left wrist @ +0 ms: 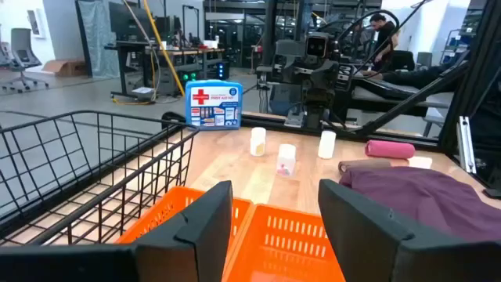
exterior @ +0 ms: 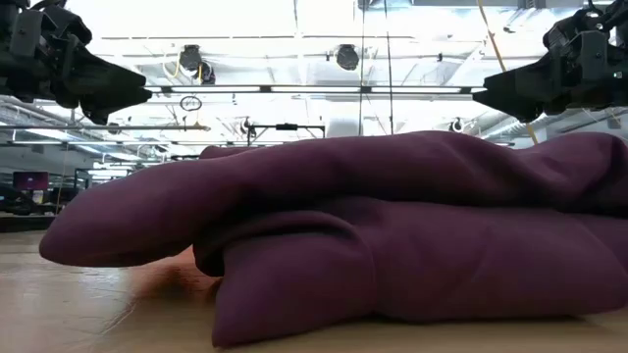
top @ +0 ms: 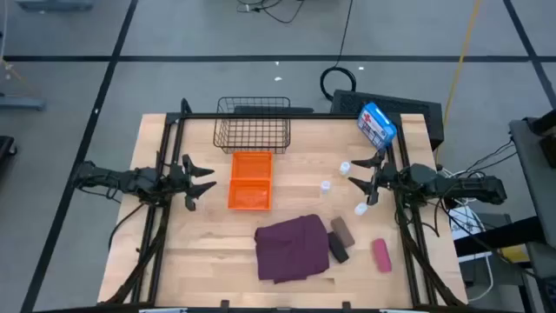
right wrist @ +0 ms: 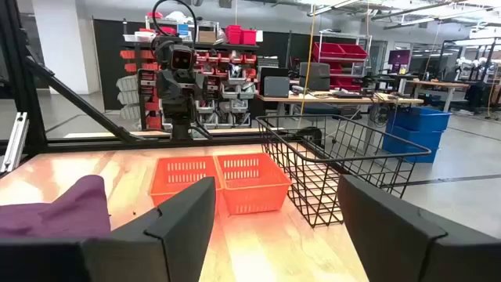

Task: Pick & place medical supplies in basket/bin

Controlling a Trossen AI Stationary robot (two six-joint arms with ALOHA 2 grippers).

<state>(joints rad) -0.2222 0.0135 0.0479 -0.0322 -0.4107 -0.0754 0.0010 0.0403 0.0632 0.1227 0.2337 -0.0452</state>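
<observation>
Left pincer (top: 202,181) hovers spread beside the bin (top: 251,180); right pincer (top: 365,178) hovers spread among the vials (top: 326,185).

Overhead looks straight down; low view hugs the cloth (exterior: 392,235) (table-level)

Crumpled purple-maroon cloth (top: 292,249), three rolls (top: 340,239) and white vials (top: 326,185) beside empty orange bin (top: 251,181), wire basket (top: 252,123)

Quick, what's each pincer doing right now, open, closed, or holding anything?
Left pincer: open, holding nothing, beside the orange tray.
Right pincer: open, holding nothing, among the white vials.
</observation>
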